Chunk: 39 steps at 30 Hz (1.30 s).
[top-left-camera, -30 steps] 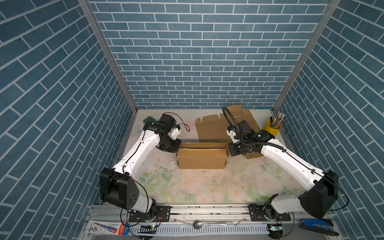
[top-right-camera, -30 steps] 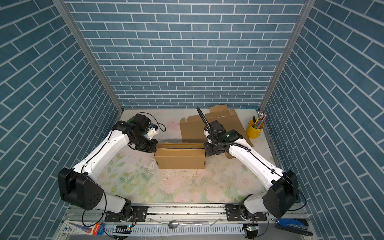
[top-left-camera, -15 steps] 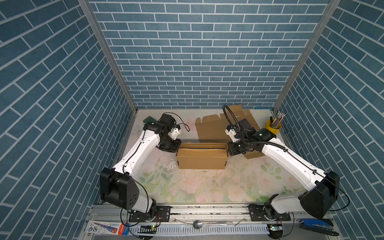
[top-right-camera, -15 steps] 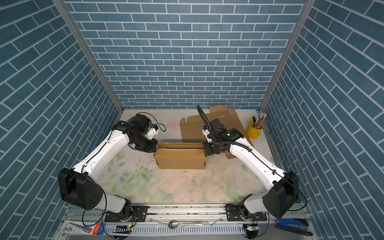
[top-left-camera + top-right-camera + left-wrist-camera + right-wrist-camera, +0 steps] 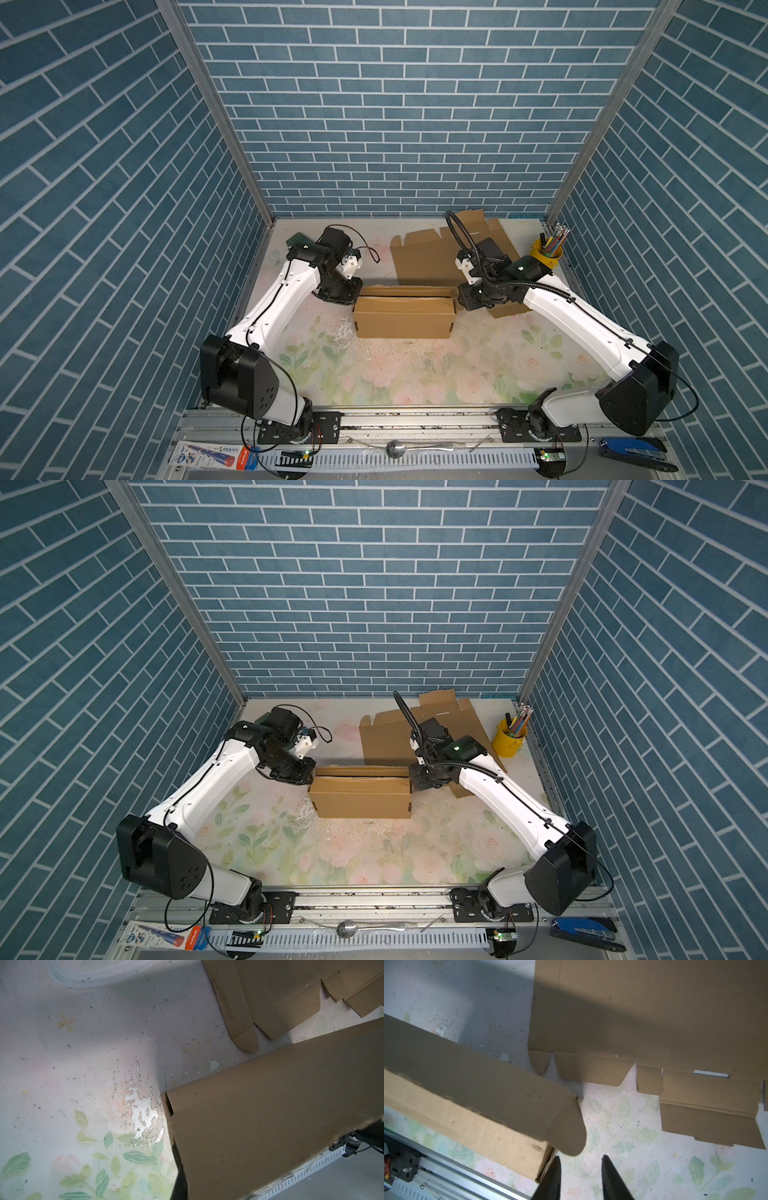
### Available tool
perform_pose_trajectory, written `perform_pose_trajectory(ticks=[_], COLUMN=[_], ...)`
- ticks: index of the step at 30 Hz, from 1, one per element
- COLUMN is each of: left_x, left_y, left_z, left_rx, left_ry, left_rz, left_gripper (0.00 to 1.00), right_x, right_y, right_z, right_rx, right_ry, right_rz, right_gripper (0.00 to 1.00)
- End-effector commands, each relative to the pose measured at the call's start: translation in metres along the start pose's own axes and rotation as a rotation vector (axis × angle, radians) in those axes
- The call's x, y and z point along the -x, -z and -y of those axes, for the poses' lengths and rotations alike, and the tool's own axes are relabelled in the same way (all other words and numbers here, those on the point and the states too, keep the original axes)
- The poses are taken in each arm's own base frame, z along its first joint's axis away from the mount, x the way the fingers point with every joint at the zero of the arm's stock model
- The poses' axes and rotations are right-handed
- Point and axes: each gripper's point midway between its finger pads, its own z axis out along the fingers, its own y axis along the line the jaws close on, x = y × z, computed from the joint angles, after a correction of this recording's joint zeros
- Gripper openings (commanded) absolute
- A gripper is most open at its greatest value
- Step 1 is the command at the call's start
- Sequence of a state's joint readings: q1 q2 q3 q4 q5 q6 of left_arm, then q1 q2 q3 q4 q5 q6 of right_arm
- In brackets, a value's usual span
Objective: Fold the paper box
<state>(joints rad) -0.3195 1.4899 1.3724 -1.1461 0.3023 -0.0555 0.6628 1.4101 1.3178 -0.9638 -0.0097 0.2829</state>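
Note:
The paper box is a long brown carton standing mid-table, its top flaps lying nearly closed. My left gripper is at the box's left end. In the left wrist view a brown flap covers the jaws and only one dark finger shows along its edge, so the gripper looks shut on that flap. My right gripper is at the right end. Its gripper is open just beyond the flap's rounded tip, with bare table between the fingers.
Flat unfolded cardboard sheets lie behind the box, and another piece lies under the right arm. A yellow cup of pens stands at the back right. A metal rail runs along the table's front edge.
The right gripper has opened and let go of the flap at the box's right end. The left gripper and the box have stayed where they were.

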Motion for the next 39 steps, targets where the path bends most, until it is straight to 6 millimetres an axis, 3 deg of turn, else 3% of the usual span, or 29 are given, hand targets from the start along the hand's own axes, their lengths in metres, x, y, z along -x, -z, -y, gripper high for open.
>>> perform_pose_trajectory(ticks=[1,5,13,19,32,39], left_x=[-0.018,-0.018,-0.016,-0.015,-0.016,-0.016], left_y=[-0.012,-0.013,-0.011,-0.011,-0.014,-0.015], left_z=[-0.004,-0.003,-0.003,-0.002,-0.002,-0.002], left_rx=[0.014,0.012,0.013,0.01,0.01,0.01], left_ry=[0.011,0.01,0.001,0.007,0.005,0.005], left_rz=[-0.105,-0.107,-0.103,-0.1,-0.109,-0.11], left_gripper=[0.0,0.0,0.0,0.0,0.0,0.0], right_x=[0.012,0.022,0.023,0.015,0.012,0.004], right_y=[-0.001,-0.007,-0.003,0.014,0.017,0.011], right_z=[0.005,-0.003,-0.013,-0.031,-0.044,-0.039], right_rx=[-0.041,-0.001,0.054,0.158,0.304,0.304], right_ry=[0.041,0.042,0.051,0.007,-0.171,-0.211], right_rz=[0.029,0.057,0.059,-0.01,-0.057,-0.07], right_gripper=[0.36,0.31,0.0,0.0,0.0,0.0])
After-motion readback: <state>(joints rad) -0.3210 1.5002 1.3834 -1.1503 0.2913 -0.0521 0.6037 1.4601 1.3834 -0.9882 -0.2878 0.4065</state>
